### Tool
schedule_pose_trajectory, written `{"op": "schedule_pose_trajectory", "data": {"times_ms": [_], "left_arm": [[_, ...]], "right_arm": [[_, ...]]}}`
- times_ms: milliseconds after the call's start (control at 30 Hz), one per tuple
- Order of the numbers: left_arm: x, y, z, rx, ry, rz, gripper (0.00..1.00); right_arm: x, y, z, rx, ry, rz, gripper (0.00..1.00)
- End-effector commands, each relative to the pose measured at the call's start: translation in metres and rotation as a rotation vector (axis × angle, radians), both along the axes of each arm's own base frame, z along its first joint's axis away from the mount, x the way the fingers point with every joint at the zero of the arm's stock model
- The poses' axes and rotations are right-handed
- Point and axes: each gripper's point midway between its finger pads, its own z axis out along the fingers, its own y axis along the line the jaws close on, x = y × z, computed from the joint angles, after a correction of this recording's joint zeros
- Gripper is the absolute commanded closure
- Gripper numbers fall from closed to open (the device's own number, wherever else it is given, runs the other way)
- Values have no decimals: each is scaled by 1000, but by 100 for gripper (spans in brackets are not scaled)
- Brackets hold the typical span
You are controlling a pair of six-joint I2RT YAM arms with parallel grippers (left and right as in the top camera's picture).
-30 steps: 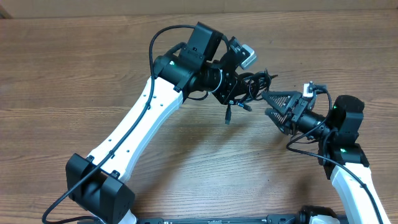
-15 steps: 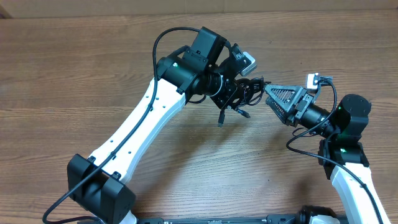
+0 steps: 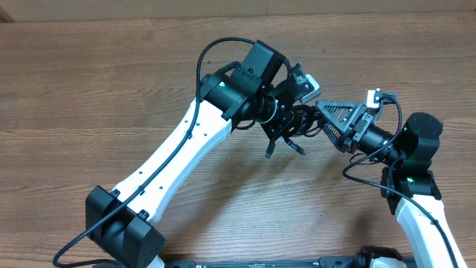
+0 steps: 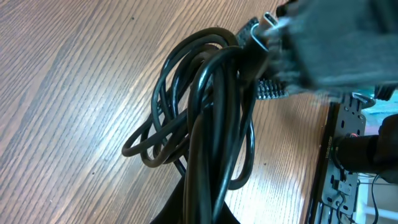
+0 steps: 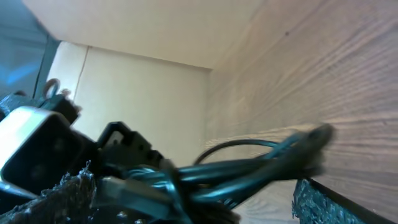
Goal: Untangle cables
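Overhead view has the left tool pinching the bunched cables above the bench, plug ends dangling, probably so the spread right tool, straddling a loop, can draw a strand free.

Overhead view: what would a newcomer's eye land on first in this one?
The tangled bunch of black cables at upper centre over the wooden table, clamped in the shut left gripper, with two plug ends dangling below it. Right beside it, the right gripper stands wide open, its jaws to either side of the bunch in the right wrist view.
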Motion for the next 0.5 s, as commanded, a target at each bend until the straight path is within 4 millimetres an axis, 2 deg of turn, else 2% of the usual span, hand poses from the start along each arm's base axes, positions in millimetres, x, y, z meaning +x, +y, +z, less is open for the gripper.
{"op": "schedule_pose_trajectory", "data": {"times_ms": [0, 133, 467], "left_arm": [[1, -3, 8, -20, -30, -22, 96], [1, -4, 8, -23, -25, -21, 96], [7, -8, 13, -55, -14, 25, 96]], "right_arm": [[5, -3, -5, -28, 6, -23, 1], [6, -4, -21, -39, 66, -25, 3], [5, -3, -48, -69, 134, -4, 9]]}}
